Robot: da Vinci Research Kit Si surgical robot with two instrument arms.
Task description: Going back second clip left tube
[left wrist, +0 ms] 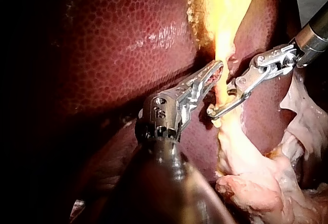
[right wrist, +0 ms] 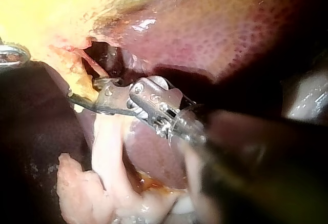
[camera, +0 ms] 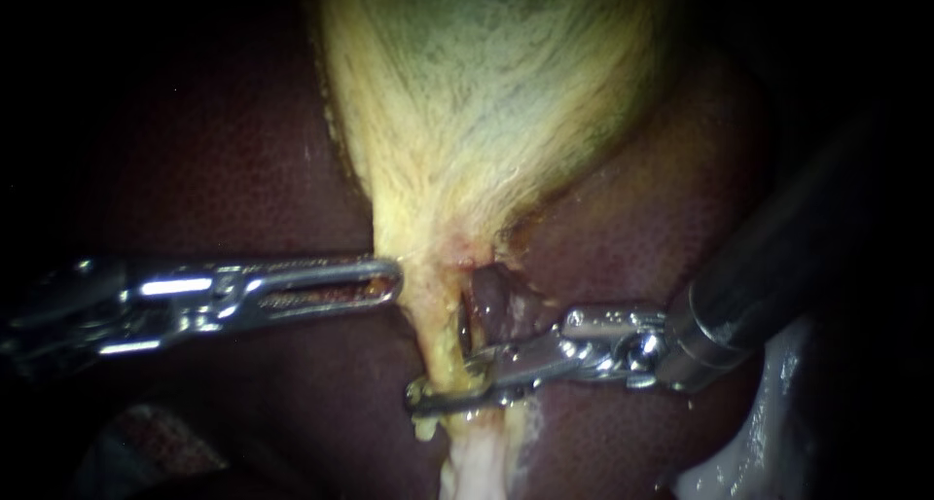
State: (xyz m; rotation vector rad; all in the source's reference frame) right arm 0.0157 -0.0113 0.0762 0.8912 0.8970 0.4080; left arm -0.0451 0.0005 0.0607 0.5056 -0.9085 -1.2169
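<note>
Currently: right instrument (camera: pixel 446 383) straddles the left tube (camera: pixel 438 325).
Its jaws stand spread, tube between them; left instrument (camera: pixel 387 280), jaws pressed together and empty, lies just beside that tube.

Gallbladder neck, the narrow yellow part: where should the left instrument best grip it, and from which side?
Probably the gallbladder neck just ahead of the left instrument, approached from the view's left. There the tissue tapers to a thin band, easy to span, and that side is free; the right instrument lies across the tube lower down.
</note>
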